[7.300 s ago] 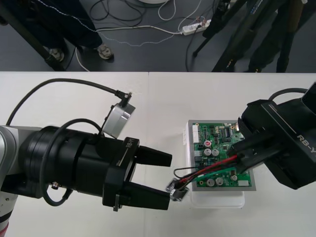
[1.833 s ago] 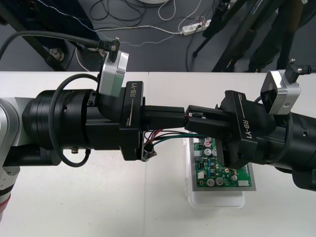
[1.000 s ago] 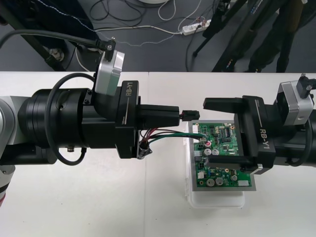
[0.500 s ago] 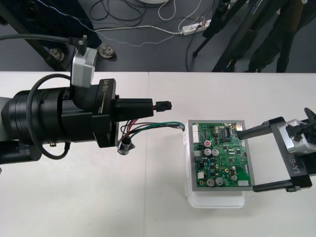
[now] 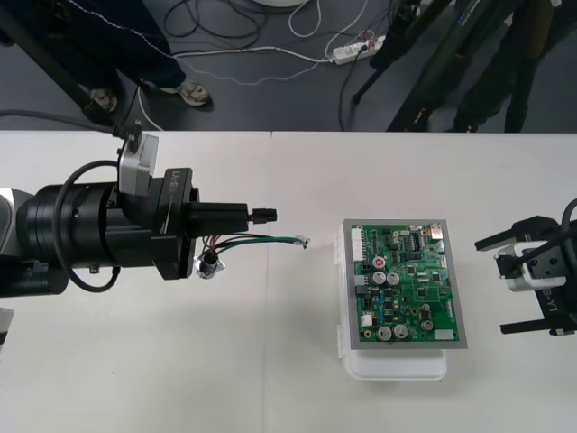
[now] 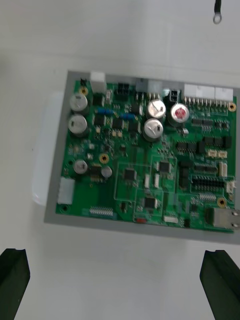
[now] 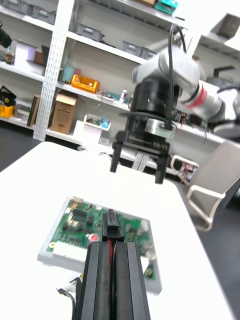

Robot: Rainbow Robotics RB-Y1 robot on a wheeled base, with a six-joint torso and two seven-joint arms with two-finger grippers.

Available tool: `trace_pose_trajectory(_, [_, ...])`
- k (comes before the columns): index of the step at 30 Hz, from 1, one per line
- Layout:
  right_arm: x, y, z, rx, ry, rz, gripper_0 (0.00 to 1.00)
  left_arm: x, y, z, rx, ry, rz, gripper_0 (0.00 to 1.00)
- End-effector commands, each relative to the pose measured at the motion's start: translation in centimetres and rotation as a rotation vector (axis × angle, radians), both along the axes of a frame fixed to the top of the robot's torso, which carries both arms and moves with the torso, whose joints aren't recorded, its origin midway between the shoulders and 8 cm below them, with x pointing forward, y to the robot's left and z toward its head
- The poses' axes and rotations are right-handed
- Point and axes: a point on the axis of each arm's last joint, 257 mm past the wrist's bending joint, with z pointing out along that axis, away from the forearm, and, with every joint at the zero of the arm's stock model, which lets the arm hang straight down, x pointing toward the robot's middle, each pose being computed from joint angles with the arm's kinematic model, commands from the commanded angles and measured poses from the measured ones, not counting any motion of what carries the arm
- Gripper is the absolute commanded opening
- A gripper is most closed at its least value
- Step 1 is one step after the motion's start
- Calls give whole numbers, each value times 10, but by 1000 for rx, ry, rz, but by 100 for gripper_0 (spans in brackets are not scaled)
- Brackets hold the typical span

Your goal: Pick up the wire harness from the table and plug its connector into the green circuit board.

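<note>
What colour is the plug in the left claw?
The plug is black; the front view shows it best.

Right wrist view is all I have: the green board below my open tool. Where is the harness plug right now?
Observer: The left tool is shut on the black plug, over the table to the left of the green circuit board.
Operator: Is it in the board?
Observer: No, the plug is apart from the board. The wires trail toward it and stop short, and the metal socket sits close beside the left tool.
Operator: Where am I?
Observer: The right tool is just past the board's right edge.
</note>
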Motion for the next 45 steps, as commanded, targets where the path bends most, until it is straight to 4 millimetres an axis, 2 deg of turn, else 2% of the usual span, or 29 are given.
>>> trace_pose_trajectory(1, [22, -21, 13, -163, -129, -23, 100, -11, 9, -12, -7, -17, -60, 0])
trace_pose_trajectory(11, [50, -54, -22, -328, -127, -100, 100, -4, 22, -43, 3, -102, -97, 0])
trace_pose_trajectory(15, [57, -65, -33, -371, -122, -178, 100, 9, 26, -57, -1, -139, -77, 0])
trace_pose_trajectory(24, [67, -56, -48, -352, -130, -288, 100, 19, 19, -91, -2, -197, -88, 0])
trace_pose_trajectory(28, [64, -45, -60, -335, -101, -323, 100, 16, 13, -107, 0, -214, -104, 0])
trace_pose_trajectory(34, [63, -43, -72, -384, -110, -312, 100, 12, 6, -127, -12, -225, -121, 0])
trace_pose_trajectory(40, [62, -39, -75, -380, -106, -310, 100, 14, -2, -142, -13, -269, -132, 0])
trace_pose_trajectory(45, [59, -29, -77, -364, -92, -288, 100, 16, -11, -149, -22, -292, -136, 0])
